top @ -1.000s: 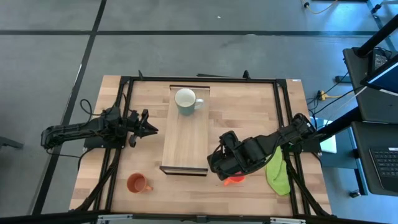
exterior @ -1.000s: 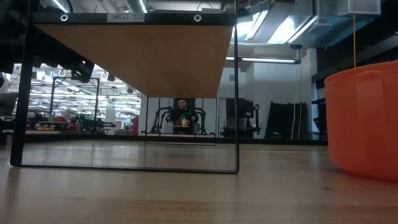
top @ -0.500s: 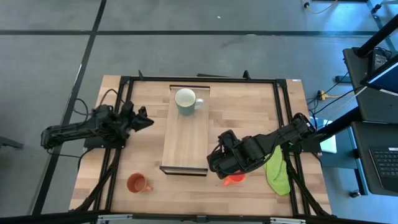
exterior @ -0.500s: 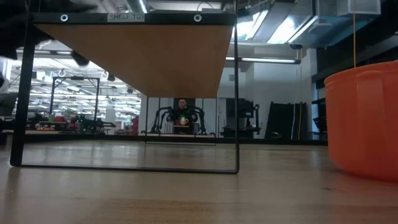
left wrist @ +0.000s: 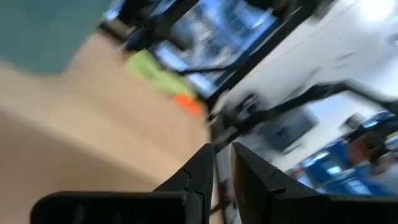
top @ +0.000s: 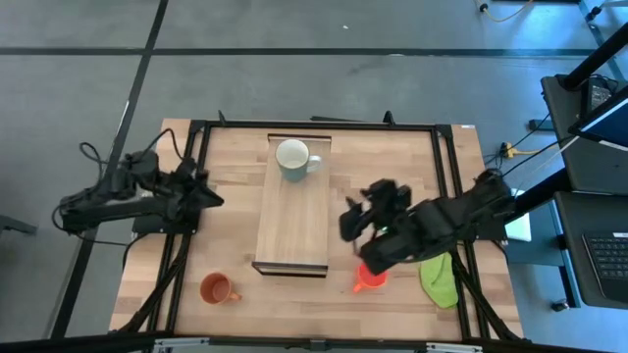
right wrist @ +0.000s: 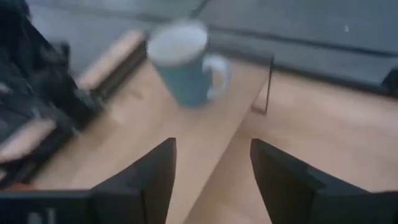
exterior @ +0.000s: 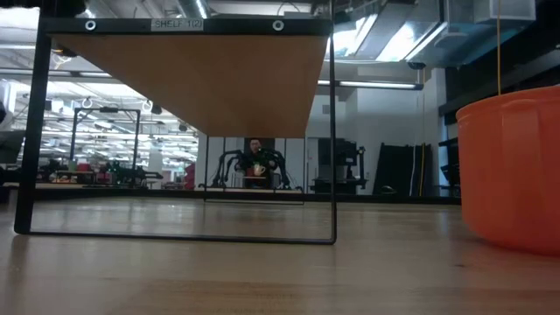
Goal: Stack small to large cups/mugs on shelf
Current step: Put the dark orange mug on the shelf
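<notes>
The pale grey-green mug (top: 294, 159) stands upright at the far end of the light-wood shelf (top: 292, 221); it also shows in the right wrist view (right wrist: 185, 62). The brownish-orange mug (top: 217, 289) stands on the table at the near left. The bright orange-red mug (top: 369, 277) stands on the table to the right of the shelf's near end, and looms at the right of the low view (exterior: 512, 175). My right gripper (top: 353, 214) is open and empty, raised beside the shelf's right edge, pointing toward the grey-green mug. My left gripper (top: 212, 196) is shut and empty, left of the shelf.
A crumpled green cloth (top: 439, 277) lies on the table right of the orange-red mug. The shelf stands on thin black frame legs (exterior: 333, 131) with open room beneath. Black rails run along the table's sides.
My right gripper has risen off the orange-red mug and gone toward the table's far edge, turning to face the grey-green mug; the orange-red mug stays on the table, now uncovered. My left gripper has drawn back toward the table's left edge.
</notes>
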